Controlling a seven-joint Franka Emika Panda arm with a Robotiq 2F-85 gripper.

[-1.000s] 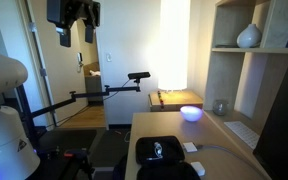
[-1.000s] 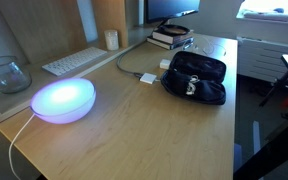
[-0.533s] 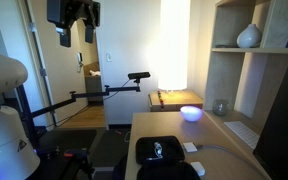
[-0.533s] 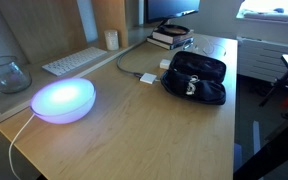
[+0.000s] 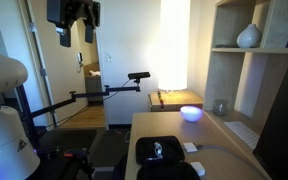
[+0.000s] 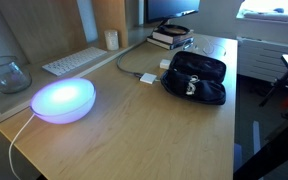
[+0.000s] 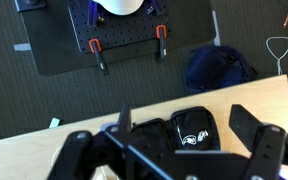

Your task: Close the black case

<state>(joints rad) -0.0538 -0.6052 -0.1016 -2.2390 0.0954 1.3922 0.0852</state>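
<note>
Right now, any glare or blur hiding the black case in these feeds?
In an exterior view, the bright panel blows out and the black case is murky; in an exterior view the lamp blooms, case crisp; wrist view: gripper blurred, partly covering it.

Black case (image 6: 194,77): plain black, with a pale item inside.
Desk (image 6: 154,140): light wood grain.
Dome lamp (image 6: 63,100): glowing lilac-white.
Keyboard (image 6: 74,62): white.
Small block (image 6: 148,77): white.
Vase (image 5: 248,38): white.
Floor bag (image 7: 219,68): dark blue.
</note>
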